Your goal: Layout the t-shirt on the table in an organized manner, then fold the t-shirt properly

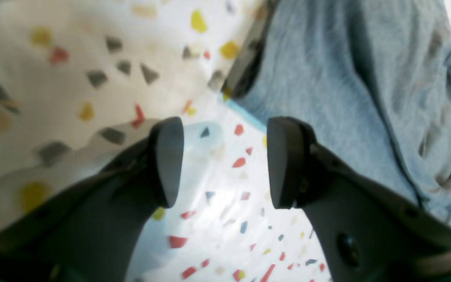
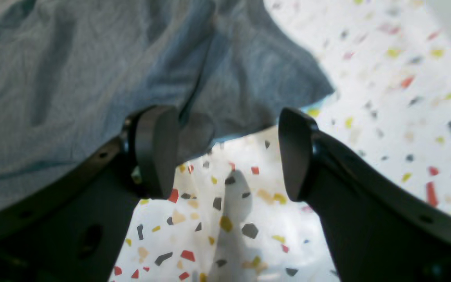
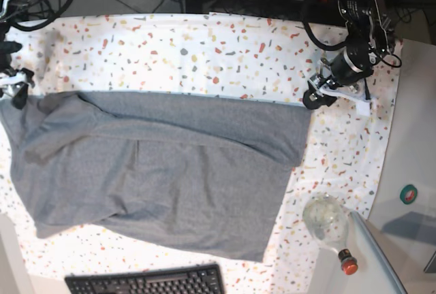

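The grey t-shirt (image 3: 157, 171) lay spread across the flecked table (image 3: 225, 49), its far edge running straight and its left part folded over in creases. The left tool (image 1: 225, 162) stood with its jaws apart and nothing between them, just off the shirt's far right corner. The right tool (image 2: 227, 152) was also spread wide and empty at the shirt's far left corner. A glass bottle (image 3: 329, 224) and a keyboard (image 3: 146, 282) sat near.
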`<action>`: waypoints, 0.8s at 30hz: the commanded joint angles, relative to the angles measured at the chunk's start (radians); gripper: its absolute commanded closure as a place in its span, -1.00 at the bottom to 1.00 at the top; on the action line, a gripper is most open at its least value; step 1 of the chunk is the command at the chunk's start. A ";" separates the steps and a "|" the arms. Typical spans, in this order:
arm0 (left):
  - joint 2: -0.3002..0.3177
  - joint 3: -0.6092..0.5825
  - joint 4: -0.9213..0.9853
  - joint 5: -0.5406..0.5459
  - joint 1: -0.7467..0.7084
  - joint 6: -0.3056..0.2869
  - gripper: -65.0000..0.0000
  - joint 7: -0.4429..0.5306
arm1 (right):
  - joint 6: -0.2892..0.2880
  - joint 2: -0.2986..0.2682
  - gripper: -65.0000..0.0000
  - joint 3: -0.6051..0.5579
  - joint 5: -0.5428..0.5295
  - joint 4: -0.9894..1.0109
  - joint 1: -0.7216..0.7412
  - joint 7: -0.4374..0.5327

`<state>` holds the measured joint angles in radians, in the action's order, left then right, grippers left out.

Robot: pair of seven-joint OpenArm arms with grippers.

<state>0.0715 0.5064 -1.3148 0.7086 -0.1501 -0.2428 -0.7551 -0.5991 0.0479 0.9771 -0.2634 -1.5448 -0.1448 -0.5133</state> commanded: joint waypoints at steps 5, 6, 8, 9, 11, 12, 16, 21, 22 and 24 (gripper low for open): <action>0.007 -0.001 0.044 0.016 0.048 -0.014 0.02 0.012 | -0.003 -0.019 -0.18 0.024 -0.023 0.070 0.012 0.026; 0.007 -0.001 0.059 0.016 0.063 -0.014 0.02 0.012 | -0.003 -0.018 -0.18 0.039 -0.024 0.080 0.021 0.026; 0.007 -0.001 0.094 0.016 0.086 -0.014 0.02 0.012 | -0.003 -0.016 -0.18 0.085 -0.024 0.105 0.050 -0.003; 0.007 -0.001 0.110 0.016 0.099 -0.014 0.02 0.012 | -0.003 -0.016 -0.18 0.113 -0.024 0.117 0.070 -0.038; 0.007 -0.001 0.146 0.016 0.120 -0.014 0.02 0.012 | -0.008 -0.024 -0.18 0.184 -0.024 0.143 0.129 -0.127; 0.007 -0.001 0.162 0.016 0.126 -0.014 0.02 0.012 | -0.008 -0.024 -0.18 0.207 -0.024 0.155 0.150 -0.155; 0.007 -0.002 0.185 0.016 0.126 -0.014 0.51 0.012 | -0.008 -0.058 -0.18 0.253 -0.024 0.244 0.228 -0.190; 0.017 -0.002 0.185 0.016 0.122 -0.014 1.00 0.012 | -0.003 -0.118 -0.18 0.276 -0.024 0.410 0.277 -0.189; 0.017 -0.002 0.185 0.016 0.120 -0.014 1.00 0.012 | -0.003 -0.122 -0.18 0.291 -0.024 0.435 0.277 -0.181; 0.017 -0.001 0.185 0.016 0.120 -0.014 1.00 0.012 | -0.003 -0.127 -0.18 0.312 -0.024 0.478 0.291 -0.150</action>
<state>0.0780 0.5034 -1.1206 0.7315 -0.0341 -0.2611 -0.7441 -0.5983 -0.0628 1.2926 -0.2684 -1.0512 0.1291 -0.6800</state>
